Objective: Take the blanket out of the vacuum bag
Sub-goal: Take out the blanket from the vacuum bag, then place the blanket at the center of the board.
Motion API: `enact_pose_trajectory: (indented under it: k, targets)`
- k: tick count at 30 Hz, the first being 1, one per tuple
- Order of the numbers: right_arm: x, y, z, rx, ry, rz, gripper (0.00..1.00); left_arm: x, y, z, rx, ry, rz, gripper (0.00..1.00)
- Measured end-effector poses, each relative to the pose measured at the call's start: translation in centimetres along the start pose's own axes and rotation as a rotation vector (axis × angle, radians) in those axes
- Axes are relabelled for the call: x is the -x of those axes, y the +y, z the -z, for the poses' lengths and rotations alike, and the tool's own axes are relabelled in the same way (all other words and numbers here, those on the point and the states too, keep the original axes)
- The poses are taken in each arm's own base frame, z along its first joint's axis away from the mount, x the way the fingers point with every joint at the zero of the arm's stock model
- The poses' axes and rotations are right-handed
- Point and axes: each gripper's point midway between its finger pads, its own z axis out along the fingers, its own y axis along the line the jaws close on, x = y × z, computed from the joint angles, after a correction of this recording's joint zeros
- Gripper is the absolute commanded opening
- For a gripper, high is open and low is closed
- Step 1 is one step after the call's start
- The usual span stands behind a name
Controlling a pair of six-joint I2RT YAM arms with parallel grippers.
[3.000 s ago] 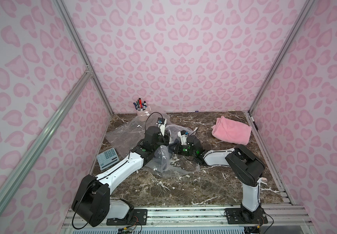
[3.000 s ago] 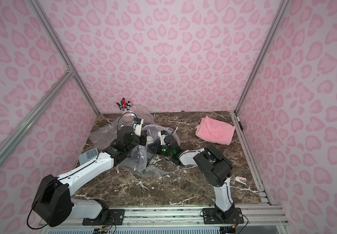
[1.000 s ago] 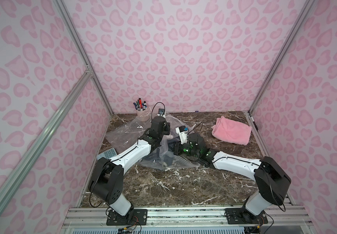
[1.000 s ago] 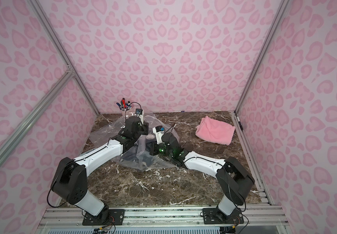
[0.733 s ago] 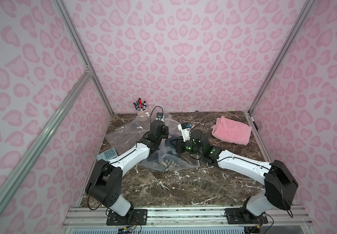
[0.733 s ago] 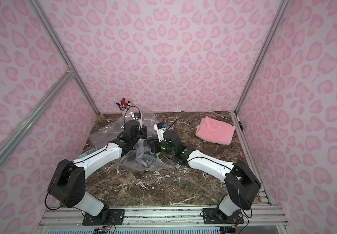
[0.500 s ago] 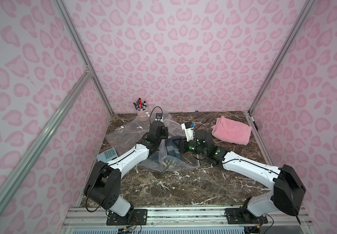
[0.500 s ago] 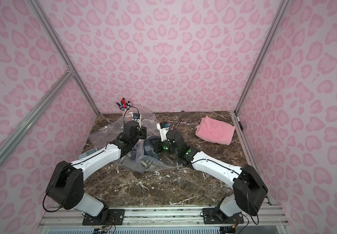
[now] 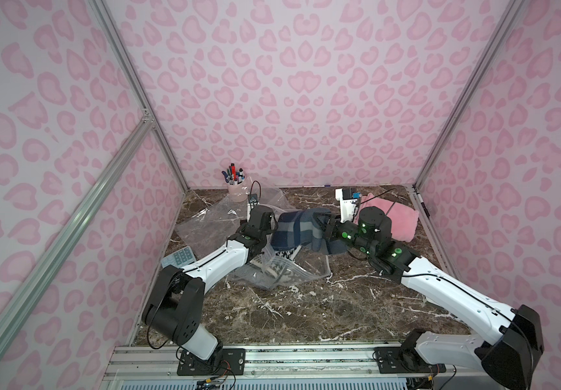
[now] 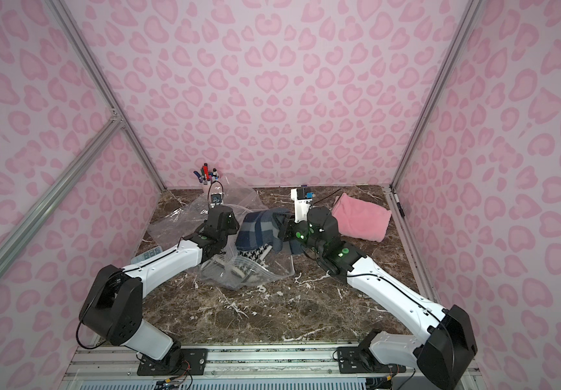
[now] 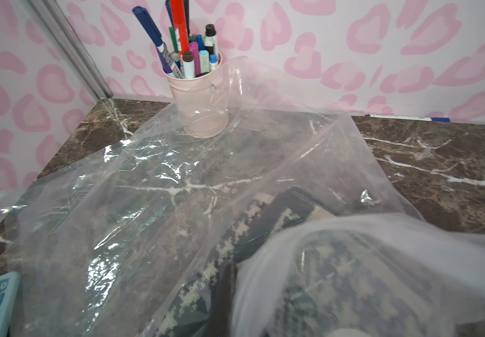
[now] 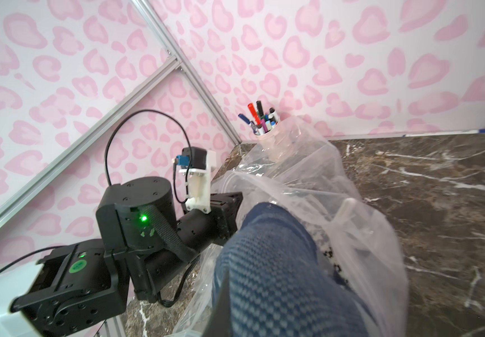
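Working over a brown marble tabletop (image 9: 306,314). Seeing the vacuum bag (image 9: 209,228), clear and crinkled, sprawling leftward from the right gripper (image 9: 322,230), running under and behind the left gripper (image 12: 229,204) toward the back wall, and bunching up in front of both claws. Finding the blue plaid blanket (image 9: 294,229) strung between the two claws, partly out of the plastic. Tracing its long axis side to side: free end bulging at the right claw, other end, houndstooth face showing, lying inside the bag below and in front of the left claw. Passing over a folded pink towel (image 9: 400,223) just behind and to the right of the right claw, apart from the blanket.

Clamping the right claw shut on the blanket's free end, with blue weave filling the right wrist view. Holding the left claw fully closed and judging it to be pinching a fold of bag film, its fingertips hidden by plastic and cloth.

Noting a teal calculator (image 9: 177,258) to the left of and in front of the left claw, and a pen cup (image 9: 236,194) beyond that claw by the back wall.

Judging the coming pull to be the right arm's, being the one on the cloth: dragging rightward along the blanket's length, away from the left claw, with the bag anchored there to stop the plastic trailing along.
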Motion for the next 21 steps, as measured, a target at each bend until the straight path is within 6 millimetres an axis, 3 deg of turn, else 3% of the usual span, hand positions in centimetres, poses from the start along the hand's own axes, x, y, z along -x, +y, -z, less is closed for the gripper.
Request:
enact_pose_trajectory:
  k: [16,21]
  targets:
    - [7.0,-6.1,6.9,-0.200,-0.143,0.041,0.00,1.5,4.7,0.5,0.256,-0.093,0.121,0.04]
    - [8.3,-7.9,8.7,-0.270,-0.158,0.062,0.00,1.5,5.5,0.8,0.296,-0.103,0.145,0.04]
